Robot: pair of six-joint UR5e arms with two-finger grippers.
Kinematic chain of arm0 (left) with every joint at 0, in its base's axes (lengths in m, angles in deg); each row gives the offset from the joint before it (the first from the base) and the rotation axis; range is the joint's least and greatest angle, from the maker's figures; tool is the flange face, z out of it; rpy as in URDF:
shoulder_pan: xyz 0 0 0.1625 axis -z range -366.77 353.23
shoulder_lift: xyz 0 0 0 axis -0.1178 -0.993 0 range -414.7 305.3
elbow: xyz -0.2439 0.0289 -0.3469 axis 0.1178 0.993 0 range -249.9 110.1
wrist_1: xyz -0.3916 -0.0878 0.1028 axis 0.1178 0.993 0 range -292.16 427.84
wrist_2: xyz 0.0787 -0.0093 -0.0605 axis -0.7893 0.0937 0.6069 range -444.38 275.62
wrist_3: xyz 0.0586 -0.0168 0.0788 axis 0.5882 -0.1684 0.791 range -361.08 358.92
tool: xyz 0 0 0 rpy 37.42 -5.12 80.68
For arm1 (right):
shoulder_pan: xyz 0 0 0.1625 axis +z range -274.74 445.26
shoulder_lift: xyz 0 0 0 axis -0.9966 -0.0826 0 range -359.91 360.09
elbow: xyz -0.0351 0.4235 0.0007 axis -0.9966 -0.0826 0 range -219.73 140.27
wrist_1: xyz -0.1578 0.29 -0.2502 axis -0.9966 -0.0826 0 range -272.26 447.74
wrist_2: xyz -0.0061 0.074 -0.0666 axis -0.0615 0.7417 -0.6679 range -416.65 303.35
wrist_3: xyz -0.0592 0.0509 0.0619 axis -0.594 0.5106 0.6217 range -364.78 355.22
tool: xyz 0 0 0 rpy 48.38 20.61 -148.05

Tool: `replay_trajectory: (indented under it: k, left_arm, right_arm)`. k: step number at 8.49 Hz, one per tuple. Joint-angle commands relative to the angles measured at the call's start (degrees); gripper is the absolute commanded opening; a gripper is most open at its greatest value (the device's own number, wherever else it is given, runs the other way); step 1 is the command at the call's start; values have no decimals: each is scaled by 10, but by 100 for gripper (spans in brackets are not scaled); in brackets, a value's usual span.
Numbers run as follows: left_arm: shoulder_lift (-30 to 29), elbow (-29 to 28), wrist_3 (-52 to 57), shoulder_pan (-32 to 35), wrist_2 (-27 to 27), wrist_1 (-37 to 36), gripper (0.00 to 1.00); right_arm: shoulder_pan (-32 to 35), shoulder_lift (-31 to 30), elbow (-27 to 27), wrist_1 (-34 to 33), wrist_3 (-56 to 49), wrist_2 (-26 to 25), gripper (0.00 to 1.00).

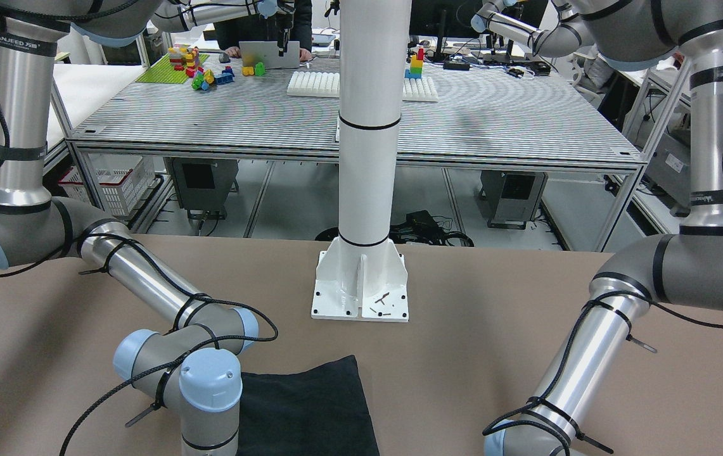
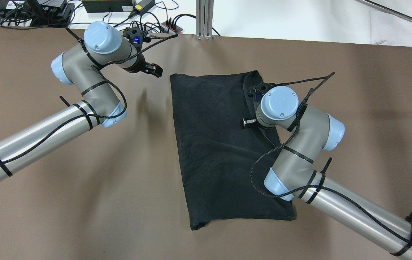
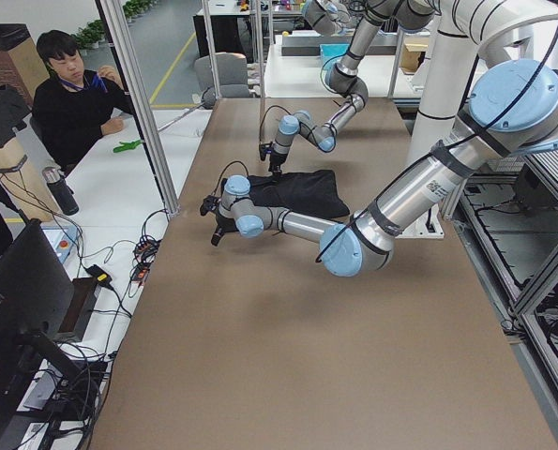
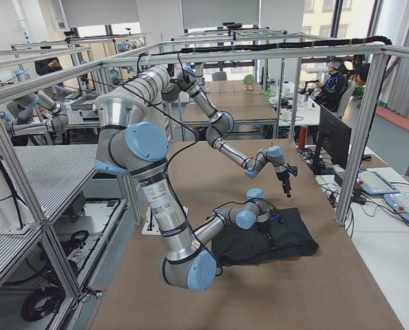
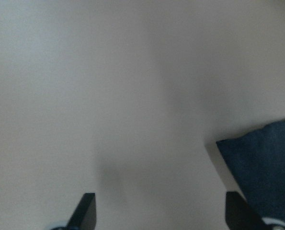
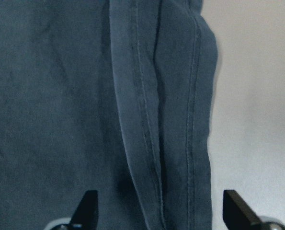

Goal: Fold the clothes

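A black garment is laid flat, folded into a rough rectangle. Stitched hems are stacked along one edge.

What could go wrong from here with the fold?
1. The right claw is open over the stacked hems of the garment; closing might pinch only one layer, skewing the fold.
2. The left claw is open over bare table, beside the garment's corner; it may grasp nothing.
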Motion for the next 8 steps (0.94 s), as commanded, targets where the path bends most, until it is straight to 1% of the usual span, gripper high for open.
replay_trajectory:
  k: [1,4,8]
  left_arm:
    - [1,1,0,1,0,0,95]
    - [1,1,1,0,0,1,95]
    - [1,1,1,-4,0,1,95]
  right_arm:
    - [2,21,-38,2,4,-3,93]
    - [5,21,-48,3,0,-5,92]
    - [41,16,-64,12,-6,-4,92]
